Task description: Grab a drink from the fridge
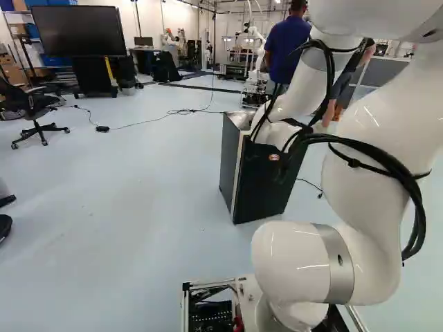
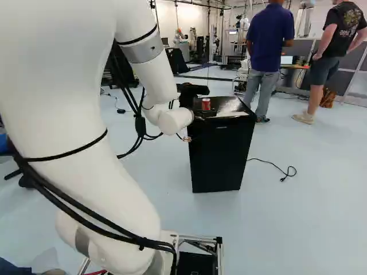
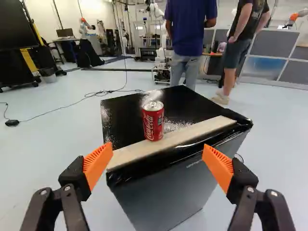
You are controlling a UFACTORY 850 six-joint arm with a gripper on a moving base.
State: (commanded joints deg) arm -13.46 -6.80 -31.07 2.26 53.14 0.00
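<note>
Drink can (image 3: 153, 122) ahead of it, your gripper (image 2: 198, 126) stood open, its 2 orange-padded fingers wide apart. Well off to its left, you had a cable (image 3: 72, 104) on the floor. Just ahead came the fridge (image 3: 168, 192), the red can upright on its black top, facing the gap between your fingers. A cord (image 2: 275, 167) lay off to your gripper's right.

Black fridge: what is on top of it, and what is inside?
A red can stands upright on the fridge, near the pale strip. The closed door hides whatever is inside.
</note>
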